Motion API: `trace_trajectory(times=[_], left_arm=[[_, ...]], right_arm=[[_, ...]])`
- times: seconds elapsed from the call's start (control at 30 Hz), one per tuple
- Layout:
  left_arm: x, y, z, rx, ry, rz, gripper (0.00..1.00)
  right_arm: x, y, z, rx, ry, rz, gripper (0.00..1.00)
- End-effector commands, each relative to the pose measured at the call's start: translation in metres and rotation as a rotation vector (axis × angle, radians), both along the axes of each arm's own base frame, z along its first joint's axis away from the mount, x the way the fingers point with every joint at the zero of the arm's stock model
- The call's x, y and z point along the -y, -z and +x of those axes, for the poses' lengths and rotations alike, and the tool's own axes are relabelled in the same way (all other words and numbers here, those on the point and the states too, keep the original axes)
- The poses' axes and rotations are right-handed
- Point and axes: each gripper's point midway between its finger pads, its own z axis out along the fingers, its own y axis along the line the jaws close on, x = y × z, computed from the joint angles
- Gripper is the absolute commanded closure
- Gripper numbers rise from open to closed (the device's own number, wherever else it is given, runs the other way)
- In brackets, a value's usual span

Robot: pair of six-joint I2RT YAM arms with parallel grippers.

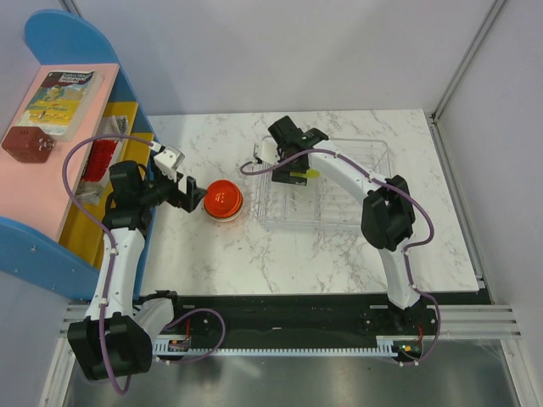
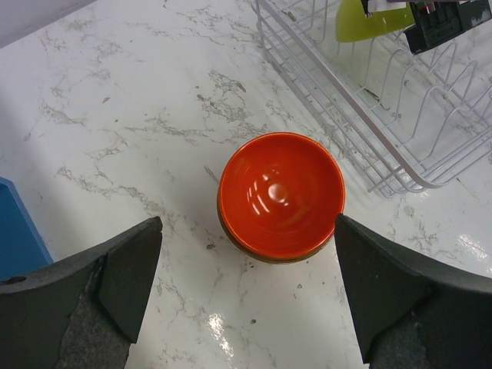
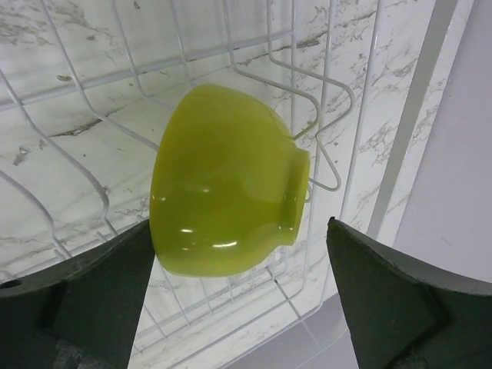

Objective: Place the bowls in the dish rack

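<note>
An orange bowl (image 1: 224, 200) (image 2: 280, 194) sits upright on the marble table left of the dish rack (image 1: 373, 153), and a darker rim showing under it suggests another bowl beneath. My left gripper (image 1: 191, 195) (image 2: 247, 231) is open just short of it, a finger on each side, touching nothing. A lime green bowl (image 1: 305, 174) (image 3: 223, 192) (image 2: 369, 19) lies on its side among the white wires of the dish rack (image 3: 77, 115) (image 2: 361, 115). Over it my right gripper (image 1: 293, 165) (image 3: 240, 231) is open, its jaws wide on either side of the bowl.
A blue and pink shelf unit (image 1: 51, 127) with packets stands along the table's left edge, close behind my left arm; its blue side (image 2: 15, 231) shows in the left wrist view. Walls close in the back and the right.
</note>
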Motion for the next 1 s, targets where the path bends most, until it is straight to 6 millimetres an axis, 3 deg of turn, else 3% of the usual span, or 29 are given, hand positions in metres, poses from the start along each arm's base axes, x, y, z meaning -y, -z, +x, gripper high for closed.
trace_trajectory(times=[0.0, 0.37, 0.7, 0.97], left_arm=[[0.002, -0.01, -0.001, 0.029, 0.006, -0.027, 0.0], [0.001, -0.012, -0.002, 0.035, 0.006, -0.027, 0.0], [0.002, -0.012, -0.002, 0.034, 0.01, -0.03, 0.0], [0.001, -0.011, -0.002, 0.032, 0.008, -0.032, 0.0]], right_arm=[[-0.011, -0.042, -0.007, 0.037, -0.001, 0.144, 0.02], [-0.012, -0.03, -0.024, -0.096, 0.038, 0.271, 0.03], [-0.006, -0.003, -0.032, -0.255, 0.061, 0.358, 0.05], [-0.017, 0.017, -0.039, -0.359, 0.042, 0.415, 0.05]])
